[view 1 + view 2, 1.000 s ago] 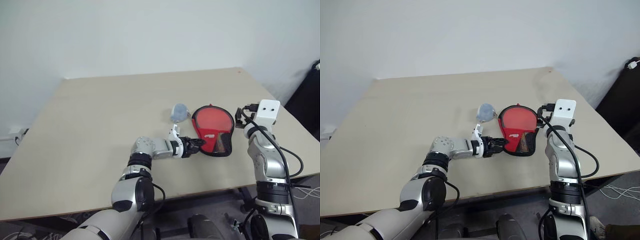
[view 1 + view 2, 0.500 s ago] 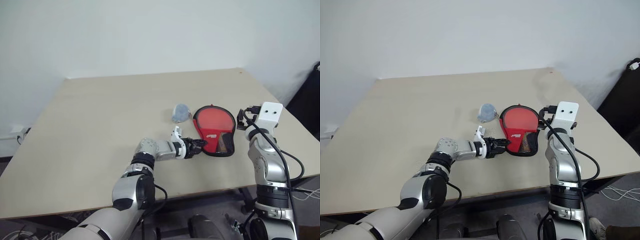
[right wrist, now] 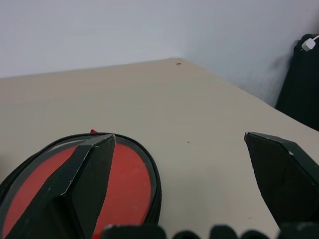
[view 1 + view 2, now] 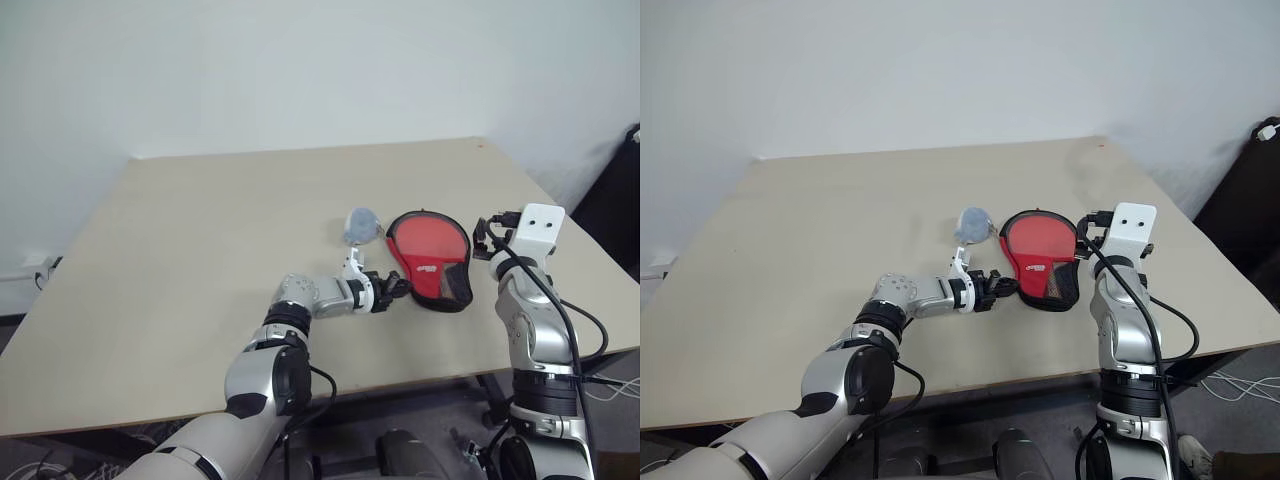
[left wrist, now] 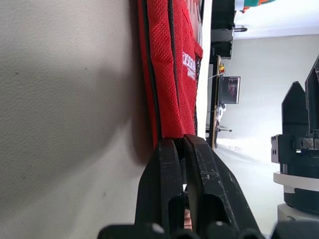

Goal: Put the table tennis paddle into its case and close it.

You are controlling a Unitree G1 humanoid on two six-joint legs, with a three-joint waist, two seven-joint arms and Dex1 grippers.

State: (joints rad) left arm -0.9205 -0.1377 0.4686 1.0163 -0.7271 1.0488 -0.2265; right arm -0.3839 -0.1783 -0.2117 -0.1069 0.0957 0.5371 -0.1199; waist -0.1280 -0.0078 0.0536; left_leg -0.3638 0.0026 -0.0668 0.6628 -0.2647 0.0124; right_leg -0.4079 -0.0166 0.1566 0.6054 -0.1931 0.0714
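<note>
One case (image 4: 432, 267) lies on the bench (image 4: 200, 250), toward its right near part, red on top with a black rim and a small white logo. Its near end carries a black mesh panel. One pale bluish fluffy ball (image 4: 360, 225) sits just beside the case's far left edge; whether the two touch cannot be told. Two pincers are at work.

The left pincer (image 4: 398, 288) reaches in from the left, low over the bench, with its tip at the case's near left edge. In the left wrist view its two black fingers (image 5: 167, 174) are pressed together on the red fabric edge of the case, which runs away from the fingertips as a folded red strip with black trim. So this pincer is pinched tight on the case's edge.

The right pincer (image 3: 182, 172) is raised just to the right of the case, apart from it. Its fingers (image 3: 94, 169) are spread wide with nothing between them, and its wrist view looks down over the round far end of the case.

The red round face inside the case's black rim may be the paddle or the case's own cover; the views do not settle which.
</note>
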